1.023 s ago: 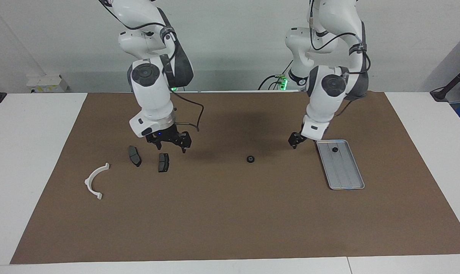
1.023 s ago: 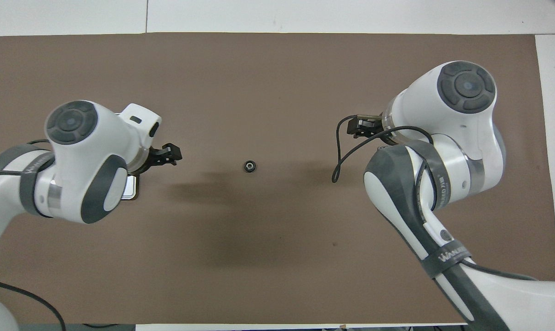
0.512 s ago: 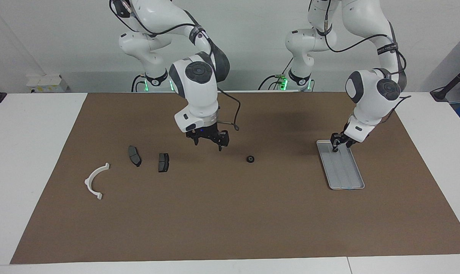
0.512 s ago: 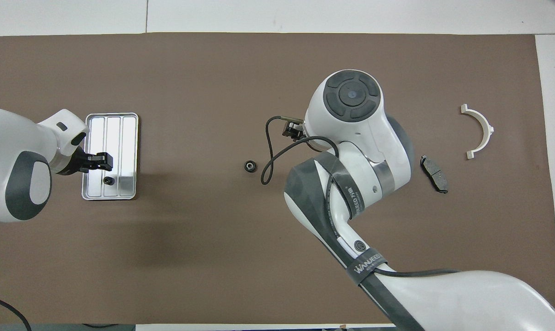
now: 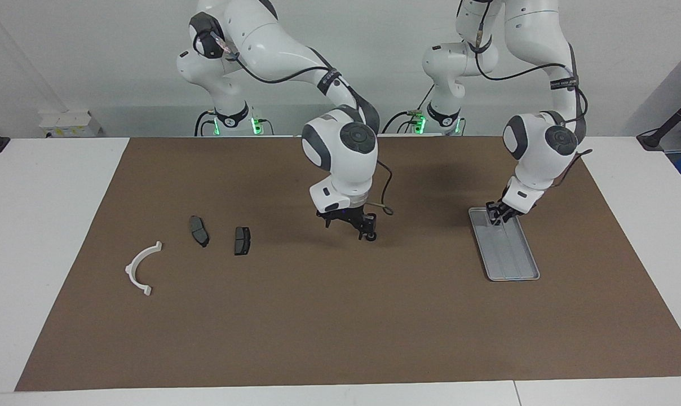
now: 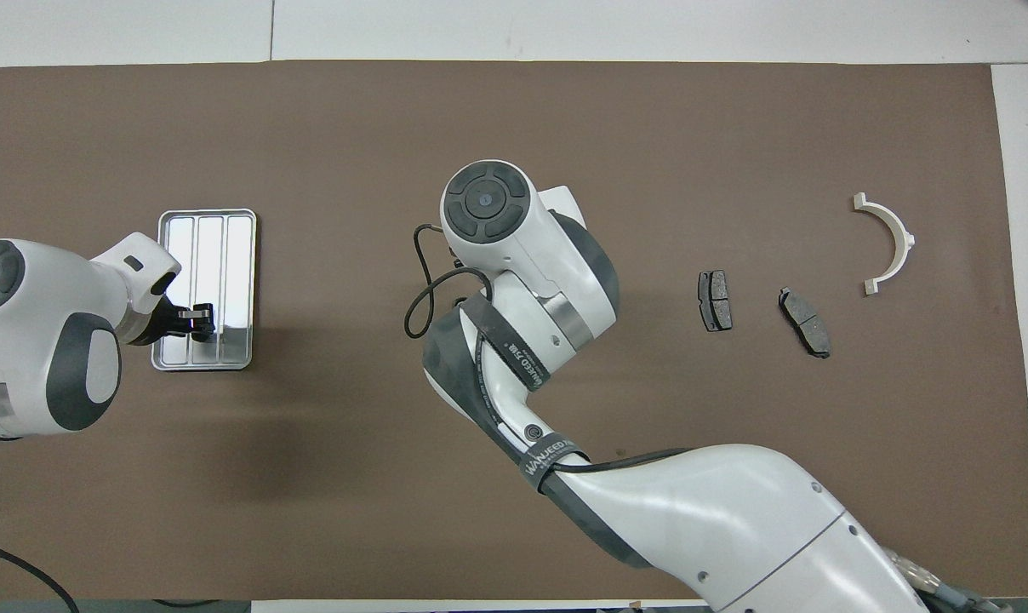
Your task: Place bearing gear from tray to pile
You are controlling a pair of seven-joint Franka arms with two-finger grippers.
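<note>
R gripper [image 5: 358, 228] shifted to mid-mat; 2 pads [image 5: 199, 230], 1 tray [image 5: 518, 272].

Brown mat [image 5: 340, 316] over a white table [image 5: 41, 237]. Shiny silver tray [image 5: 509, 256] with ribbed lines along its floor. White curved arc [image 5: 140, 269]. Two dark grey brake pads [image 5: 199, 230]. White arms with dark grey round caps and black cables. Black left gripper [image 5: 497, 217], black right gripper [image 5: 349, 225]. Little green lights at the arm bases.
</note>
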